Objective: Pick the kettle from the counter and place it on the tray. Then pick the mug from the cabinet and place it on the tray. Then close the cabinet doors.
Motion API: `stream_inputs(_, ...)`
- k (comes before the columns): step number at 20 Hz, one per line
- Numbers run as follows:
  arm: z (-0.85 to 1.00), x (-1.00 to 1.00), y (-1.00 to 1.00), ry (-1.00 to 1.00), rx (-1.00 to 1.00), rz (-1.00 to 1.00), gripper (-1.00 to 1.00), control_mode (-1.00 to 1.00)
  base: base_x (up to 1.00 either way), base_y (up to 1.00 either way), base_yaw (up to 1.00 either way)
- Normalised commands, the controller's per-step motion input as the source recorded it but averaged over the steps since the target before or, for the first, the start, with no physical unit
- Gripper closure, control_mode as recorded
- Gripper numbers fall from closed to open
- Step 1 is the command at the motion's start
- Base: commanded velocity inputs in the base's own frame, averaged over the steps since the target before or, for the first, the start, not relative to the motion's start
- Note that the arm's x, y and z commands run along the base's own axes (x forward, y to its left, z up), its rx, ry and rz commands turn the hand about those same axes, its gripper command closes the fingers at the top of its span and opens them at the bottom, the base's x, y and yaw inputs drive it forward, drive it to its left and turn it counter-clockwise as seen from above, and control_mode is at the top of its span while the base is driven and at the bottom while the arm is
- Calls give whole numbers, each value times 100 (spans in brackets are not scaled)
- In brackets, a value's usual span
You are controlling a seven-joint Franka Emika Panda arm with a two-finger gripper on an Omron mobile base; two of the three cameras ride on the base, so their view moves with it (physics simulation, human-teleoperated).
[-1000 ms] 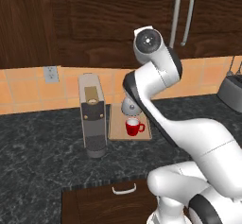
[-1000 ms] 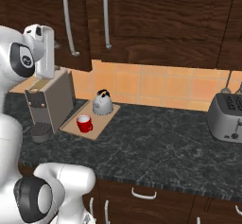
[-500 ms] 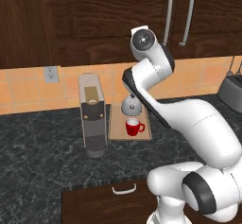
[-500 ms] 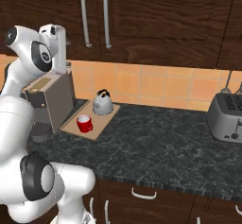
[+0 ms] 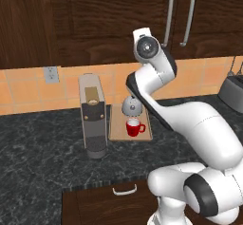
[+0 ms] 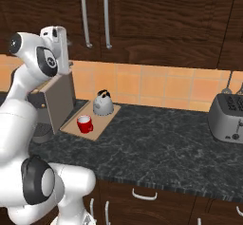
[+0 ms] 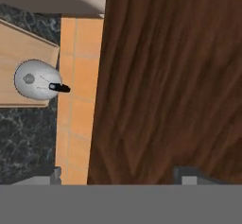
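Note:
The silver kettle and the red mug both stand on the light-wood tray on the dark counter. Above them, both cabinet doors are shut, their bar handles side by side. My gripper is raised close to the left door's face, above the kettle. It is open with nothing between its fingers.
A tall grey-beige coffee machine stands just left of the tray. A grey toaster sits at the counter's right end. Wooden drawers run below the front edge, and a wall socket is on the tiles.
The left cabinet door, slightly ajar a second ago, has swung fully shut. My hand has followed it towards the cabinet front. Kettle and mug have not moved.

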Motion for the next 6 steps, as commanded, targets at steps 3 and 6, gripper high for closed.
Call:
stream_inputs(3, -26, 51, 0, 8, 1, 0, -100, -100, 0, 0, 0)
stream_inputs(6, -12, 42, 0, 15, 1, 0, -100, -100, 0, 0, 0)
